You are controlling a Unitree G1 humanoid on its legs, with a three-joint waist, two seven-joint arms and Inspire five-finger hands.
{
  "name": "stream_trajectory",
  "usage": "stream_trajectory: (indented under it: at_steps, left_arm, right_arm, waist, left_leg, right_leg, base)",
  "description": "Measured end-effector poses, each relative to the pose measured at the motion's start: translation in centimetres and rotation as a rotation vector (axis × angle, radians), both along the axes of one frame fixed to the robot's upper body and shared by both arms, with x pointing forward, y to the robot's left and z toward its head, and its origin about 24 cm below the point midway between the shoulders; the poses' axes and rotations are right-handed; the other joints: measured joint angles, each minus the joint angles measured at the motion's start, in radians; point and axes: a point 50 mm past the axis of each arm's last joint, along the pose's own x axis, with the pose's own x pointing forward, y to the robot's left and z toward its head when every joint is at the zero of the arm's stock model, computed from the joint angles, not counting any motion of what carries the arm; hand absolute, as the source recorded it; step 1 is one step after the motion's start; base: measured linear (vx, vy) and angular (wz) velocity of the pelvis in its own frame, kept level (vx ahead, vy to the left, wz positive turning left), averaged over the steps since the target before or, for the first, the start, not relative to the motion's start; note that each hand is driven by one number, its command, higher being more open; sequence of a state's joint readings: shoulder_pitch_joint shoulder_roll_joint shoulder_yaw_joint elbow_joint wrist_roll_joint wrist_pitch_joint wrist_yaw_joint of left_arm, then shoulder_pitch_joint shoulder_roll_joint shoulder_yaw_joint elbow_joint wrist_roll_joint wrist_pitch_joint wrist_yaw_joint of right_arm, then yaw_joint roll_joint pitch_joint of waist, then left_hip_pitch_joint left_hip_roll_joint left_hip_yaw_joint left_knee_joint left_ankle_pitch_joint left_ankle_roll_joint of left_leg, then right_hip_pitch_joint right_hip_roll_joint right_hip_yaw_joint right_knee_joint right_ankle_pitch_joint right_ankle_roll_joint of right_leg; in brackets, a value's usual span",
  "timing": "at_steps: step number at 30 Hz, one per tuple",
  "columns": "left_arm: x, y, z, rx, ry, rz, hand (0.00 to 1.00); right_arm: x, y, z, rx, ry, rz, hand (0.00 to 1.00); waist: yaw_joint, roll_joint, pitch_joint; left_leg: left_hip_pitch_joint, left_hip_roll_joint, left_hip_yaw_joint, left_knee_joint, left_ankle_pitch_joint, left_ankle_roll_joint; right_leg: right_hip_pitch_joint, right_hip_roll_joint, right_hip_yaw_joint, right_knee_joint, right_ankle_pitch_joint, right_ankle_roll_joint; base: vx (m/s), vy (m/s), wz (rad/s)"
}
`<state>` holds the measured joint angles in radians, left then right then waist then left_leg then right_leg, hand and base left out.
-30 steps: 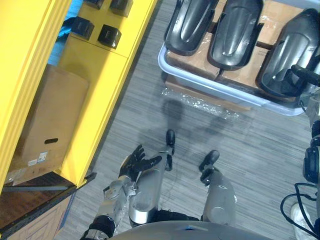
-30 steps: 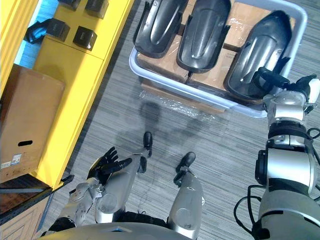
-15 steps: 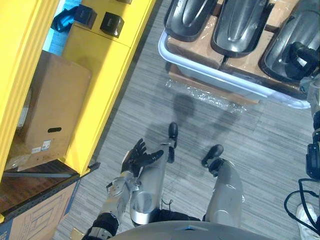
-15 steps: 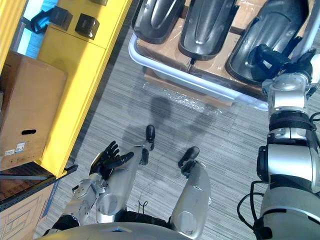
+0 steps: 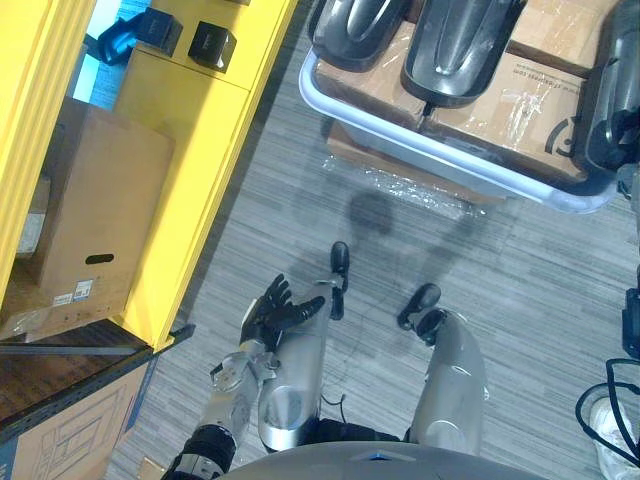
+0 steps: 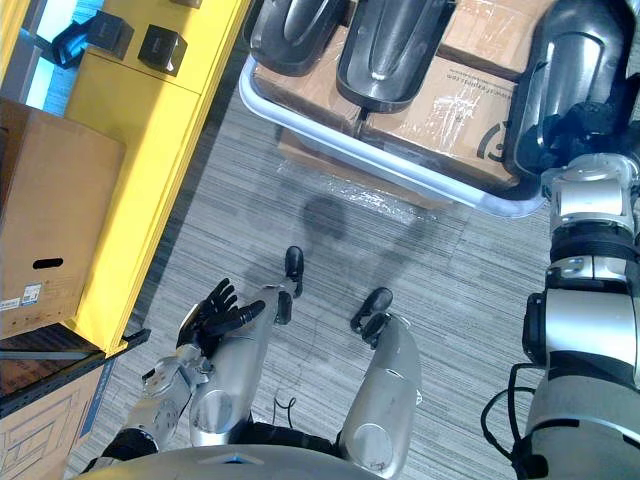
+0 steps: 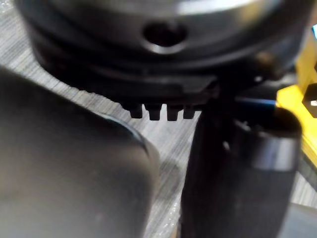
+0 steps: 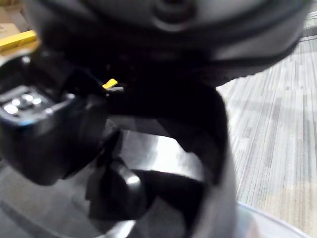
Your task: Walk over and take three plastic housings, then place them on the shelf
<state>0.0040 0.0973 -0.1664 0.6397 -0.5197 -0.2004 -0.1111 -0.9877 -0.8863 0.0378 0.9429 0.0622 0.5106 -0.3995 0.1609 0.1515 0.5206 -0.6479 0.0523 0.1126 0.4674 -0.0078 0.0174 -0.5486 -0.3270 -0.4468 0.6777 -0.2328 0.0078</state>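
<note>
My right robot hand (image 6: 588, 128) is clenched round the near end of the rightmost plastic housing (image 6: 572, 50), at the right end of the grey tray (image 6: 400, 163). Just left of that hand, taped cardboard boxes (image 6: 455, 100) lie in the tray. Further left, the middle housing (image 6: 395, 40) and the left housing (image 6: 290, 25) rest side by side. To the left of them stands the yellow shelf (image 6: 150, 140). My left robot hand (image 6: 213, 318) hangs low, far from the tray, fingers spread and empty.
</note>
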Motion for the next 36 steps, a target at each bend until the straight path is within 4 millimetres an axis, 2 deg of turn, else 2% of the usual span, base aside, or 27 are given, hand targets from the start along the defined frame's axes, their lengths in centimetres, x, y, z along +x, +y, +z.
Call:
stream_trajectory:
  at_steps: [7,11,14,16,19,22,24,25,29,32,36]
  left_arm:
    - [0.1,0.7,0.3,0.005,-0.014,0.024,1.0]
    - [0.1,1.4,0.3,0.023,-0.018,0.031,1.0]
    - [0.0,1.4,0.3,0.029,-0.025,0.034,1.0]
    - [-0.1,1.6,0.4,0.032,-0.041,0.045,1.0]
    - [-0.4,1.9,0.6,0.01,-0.07,0.077,1.0]
    - [-0.3,2.0,1.1,-0.024,-0.096,0.104,1.0]
    - [0.1,1.9,2.2,-0.068,-0.148,0.128,1.0]
    - [0.6,1.8,3.3,-0.081,-0.203,0.123,1.0]
    - [1.5,1.8,5.7,-0.135,-0.32,0.118,1.0]
    - [1.7,2.1,6.9,-0.154,-0.371,0.097,1.0]
    - [1.9,2.9,8.3,-0.132,-0.388,0.074,1.0]
  right_arm:
    - [0.2,0.2,-2.3,0.04,0.024,0.038,0.0]
    - [0.6,1.0,-3.9,0.043,0.029,0.082,0.0]
    - [0.6,1.2,-4.5,0.032,0.023,0.086,0.0]
    - [1.1,2.2,-5.0,0.02,0.001,0.094,0.0]
    - [1.8,3.8,-4.8,-0.006,-0.049,0.114,0.0]
    - [1.7,4.1,-4.2,-0.065,-0.096,0.117,0.0]
    - [1.5,4.4,-3.5,-0.16,-0.122,0.128,0.0]
    - [1.4,4.4,-3.2,-0.197,-0.141,0.136,0.0]
    - [1.0,4.0,-2.8,-0.228,-0.182,0.096,0.0]
    - [0.3,3.5,-2.9,-0.285,-0.175,0.063,0.0]
    - [-0.2,4.6,-3.4,-0.362,-0.179,0.097,0.0]
  waist:
    - [0.001,-0.037,0.0]
    - [-0.002,-0.069,-0.003]
    - [-0.003,-0.074,-0.003]
    - [-0.008,-0.08,-0.003]
    - [-0.026,-0.088,-0.002]
    - [-0.028,-0.092,-0.002]
    - [-0.031,-0.096,-0.002]
    - [-0.031,-0.109,-0.001]
    - [-0.034,-0.141,-0.001]
    - [-0.037,-0.153,0.0]
    - [-0.045,-0.167,0.0]
  left_leg:
    - [0.0,0.007,-0.012,-0.001,0.004,-0.003]
    - [0.001,0.013,-0.012,-0.006,0.009,-0.005]
    - [0.014,0.015,-0.014,-0.011,0.014,-0.005]
    - [0.029,0.025,-0.014,-0.015,0.014,-0.006]
    - [0.042,0.034,-0.018,-0.017,0.013,-0.007]
    - [0.064,0.035,-0.019,-0.017,0.013,-0.007]
    - [0.09,0.04,-0.022,-0.021,0.013,-0.008]
    - [0.111,0.043,-0.022,-0.028,0.012,-0.011]
    - [0.169,0.044,-0.025,-0.072,0.018,-0.022]
    - [0.217,0.04,-0.025,-0.111,0.028,-0.022]
    - [0.323,0.039,-0.011,-0.205,0.052,-0.031]
  right_leg:
    - [0.011,0.007,-0.014,-0.001,-0.002,-0.002]
    - [0.012,0.014,-0.014,-0.006,-0.001,-0.002]
    - [0.028,0.019,-0.019,-0.015,0.001,-0.001]
    - [0.048,0.036,-0.019,-0.036,0.006,0.002]
    - [0.067,0.051,-0.021,-0.053,0.011,0.003]
    - [0.092,0.054,-0.022,-0.06,0.011,0.003]
    - [0.125,0.065,-0.026,-0.078,0.015,0.004]
    - [0.148,0.073,-0.028,-0.092,0.019,0.003]
    - [0.204,0.087,-0.034,-0.135,0.028,0.007]
    - [0.248,0.093,-0.038,-0.166,0.034,0.011]
    - [0.337,0.115,-0.037,-0.248,0.059,0.013]
  base:
    - [-0.01,-0.01,0.03]
    - [0.0,-0.003,-0.01]
    - [0.0,0.0,0.0]
    - [0.01,-0.023,-0.07]
    - [0.02,-0.033,-0.03]
    - [0.0,0.0,0.0]
    - [0.0,0.0,0.0]
    - [0.0,0.0,0.0]
    - [0.0,-0.003,-0.01]
    - [0.03,0.003,0.04]
    - [0.08,-0.001,-0.05]
